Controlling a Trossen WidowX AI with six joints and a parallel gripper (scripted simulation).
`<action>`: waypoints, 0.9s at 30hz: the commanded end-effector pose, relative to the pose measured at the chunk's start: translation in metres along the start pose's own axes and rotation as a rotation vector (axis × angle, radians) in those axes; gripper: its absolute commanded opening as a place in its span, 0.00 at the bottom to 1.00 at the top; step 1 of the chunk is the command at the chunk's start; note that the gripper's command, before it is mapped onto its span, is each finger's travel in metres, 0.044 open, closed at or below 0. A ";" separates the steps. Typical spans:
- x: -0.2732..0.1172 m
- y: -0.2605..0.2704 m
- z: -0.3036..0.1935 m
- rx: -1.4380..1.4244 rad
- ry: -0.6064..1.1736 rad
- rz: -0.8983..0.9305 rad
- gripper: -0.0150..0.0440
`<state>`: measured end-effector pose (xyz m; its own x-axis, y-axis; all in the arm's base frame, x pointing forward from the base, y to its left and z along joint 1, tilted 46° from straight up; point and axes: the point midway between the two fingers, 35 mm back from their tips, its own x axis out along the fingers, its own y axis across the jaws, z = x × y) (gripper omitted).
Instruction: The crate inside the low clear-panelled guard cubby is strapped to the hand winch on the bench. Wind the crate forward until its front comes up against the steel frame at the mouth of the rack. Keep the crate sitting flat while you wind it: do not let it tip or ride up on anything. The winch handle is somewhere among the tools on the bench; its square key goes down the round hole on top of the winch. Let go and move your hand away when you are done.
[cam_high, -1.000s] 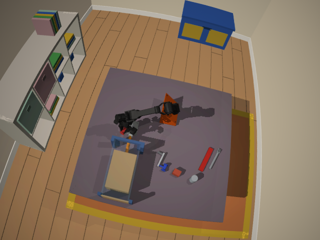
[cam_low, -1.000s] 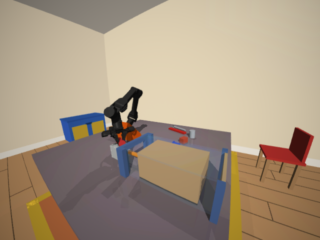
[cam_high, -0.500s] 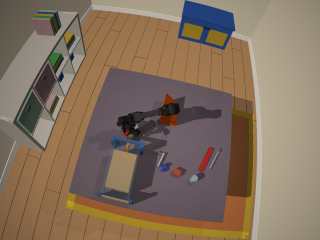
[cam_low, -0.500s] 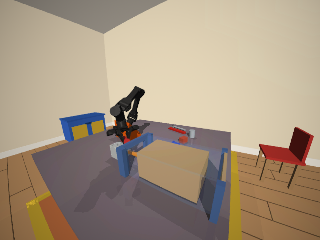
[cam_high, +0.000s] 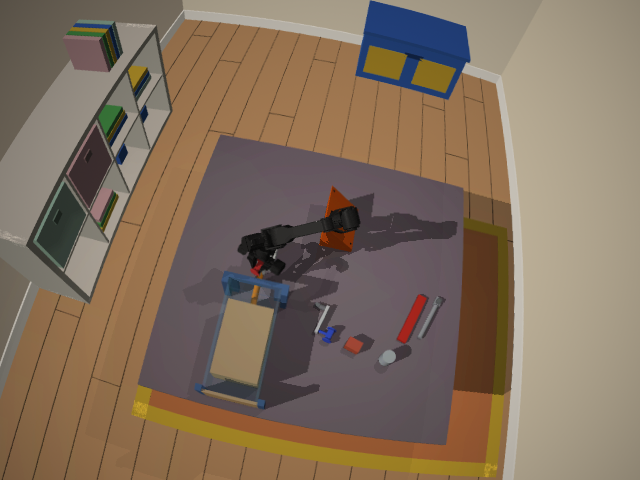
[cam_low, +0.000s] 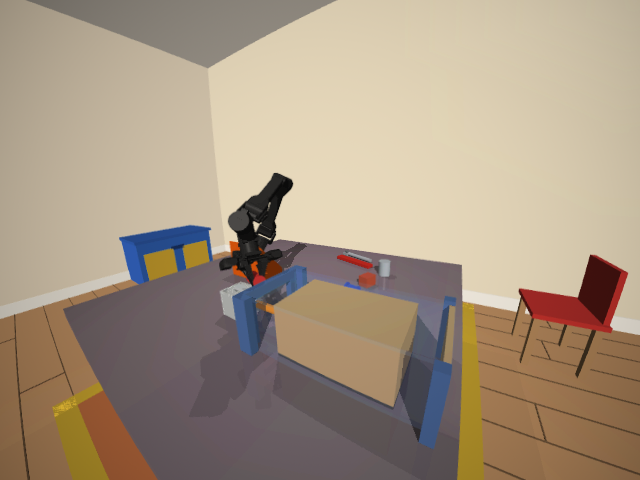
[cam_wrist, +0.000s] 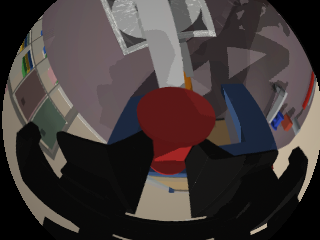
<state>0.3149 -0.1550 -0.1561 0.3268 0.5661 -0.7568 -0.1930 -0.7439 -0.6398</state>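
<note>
The gripper (cam_high: 260, 268) (cam_low: 256, 277) (cam_wrist: 171, 130) is closed on the red knob (cam_high: 256, 267) (cam_low: 258, 280) (cam_wrist: 176, 116) of the winch handle (cam_wrist: 162, 45). The crate (cam_high: 242, 338) (cam_low: 341, 330) sits inside the guard, apparently flat, short of the blue front frame (cam_high: 258, 280) (cam_low: 247, 325) (cam_wrist: 257, 120).

1. Top: high up, facing steeply down on the whole bench (cam_high: 392, 403) (cam_low: 155, 361).
2. Exterior: closer, beyond the crate (cam_high: 241, 341) (cam_low: 336, 341), facing the arm (bench shared).
3. Wrist: nearest, looking past the fingers.

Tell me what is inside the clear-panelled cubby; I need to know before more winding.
A tan crate and an orange strap show inside. Whatever lies directly beneath the crate is covered.
</note>
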 end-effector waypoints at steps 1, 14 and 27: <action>-0.001 -0.017 0.007 0.017 -0.012 -0.038 0.25; -0.005 -0.032 0.016 0.018 -0.013 -0.039 0.25; -0.011 -0.045 0.027 0.019 -0.014 -0.040 0.25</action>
<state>0.3030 -0.1269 -0.1288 0.3282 0.5799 -0.7456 -0.1852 -0.7345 -0.6528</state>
